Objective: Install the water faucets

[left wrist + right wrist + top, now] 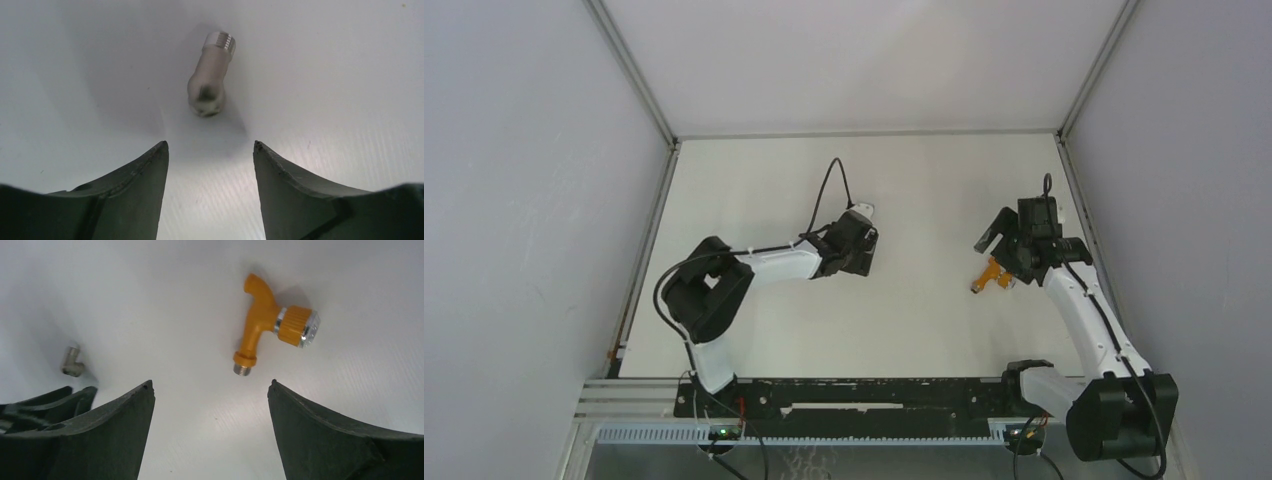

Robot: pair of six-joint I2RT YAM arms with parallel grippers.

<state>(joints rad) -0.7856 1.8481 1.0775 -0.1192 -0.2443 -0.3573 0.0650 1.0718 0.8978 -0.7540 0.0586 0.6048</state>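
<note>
- Left pincer [210, 146]: jaws apart, empty; grey fitting [210, 75] lies loose just ahead
- Right pincer [211, 384]: wide open, empty; orange tap [265, 322] ahead
- Parts unjoined; installation judged not started

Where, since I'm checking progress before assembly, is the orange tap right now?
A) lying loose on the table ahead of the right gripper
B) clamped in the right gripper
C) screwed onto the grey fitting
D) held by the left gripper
A: the orange tap lies on the table beyond the open right gripper, which holds nothing.
</note>
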